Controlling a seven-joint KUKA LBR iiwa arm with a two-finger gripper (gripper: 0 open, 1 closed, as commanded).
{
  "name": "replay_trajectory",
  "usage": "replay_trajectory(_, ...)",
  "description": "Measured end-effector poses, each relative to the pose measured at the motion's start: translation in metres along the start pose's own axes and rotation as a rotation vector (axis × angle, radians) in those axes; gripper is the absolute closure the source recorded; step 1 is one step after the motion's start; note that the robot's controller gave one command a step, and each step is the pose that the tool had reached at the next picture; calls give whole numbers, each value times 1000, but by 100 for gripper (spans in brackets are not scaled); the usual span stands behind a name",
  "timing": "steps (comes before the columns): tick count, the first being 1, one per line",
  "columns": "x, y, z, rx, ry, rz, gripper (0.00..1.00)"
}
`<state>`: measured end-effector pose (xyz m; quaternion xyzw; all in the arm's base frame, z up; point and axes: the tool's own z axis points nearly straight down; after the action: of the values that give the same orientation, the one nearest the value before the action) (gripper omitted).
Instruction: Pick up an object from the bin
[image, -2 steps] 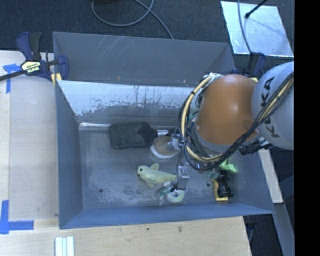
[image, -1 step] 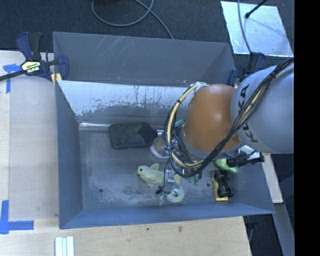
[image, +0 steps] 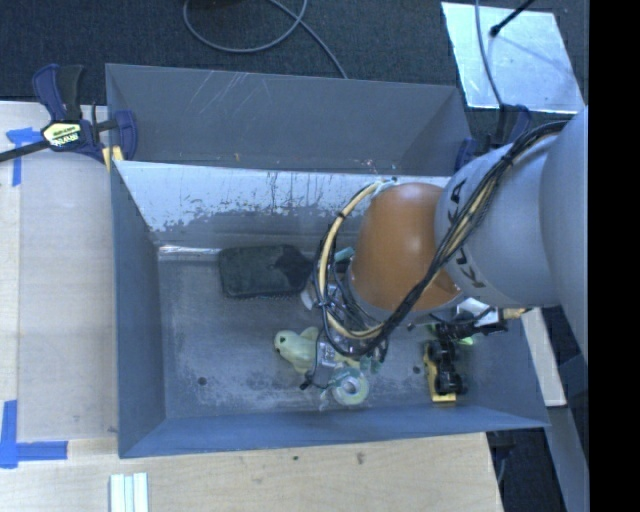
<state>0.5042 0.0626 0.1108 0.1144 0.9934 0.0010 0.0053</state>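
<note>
Camera view: pale green lumpy object (image: 293, 347) sits on the bin floor at about 6 o'clock, near the front wall. Gripper (image: 333, 378) is down just beside it, at its 4 o'clock, touching or nearly so. Can't tell how far the gripper is open or whether it has hold of anything; cables (image: 332, 300) and wrist hardware hide it. Pale round piece (image: 352, 391) is right at the gripper's 4 o'clock. Orange cover (image: 395, 255) is above, at 1 o'clock. Dark grey flat block (image: 258, 271) lies at the floor's 10 o'clock, and a yellow-and-black item (image: 441, 375) at 4 o'clock. Both are fairly near the gripper. Grey bin (image: 135, 300) surrounds everything.
</note>
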Motion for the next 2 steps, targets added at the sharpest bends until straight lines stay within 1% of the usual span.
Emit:
replay_trajectory(1,3,-8,33,4,9,188,100)
replay_trajectory(2,3,-8,33,4,9,188,100)
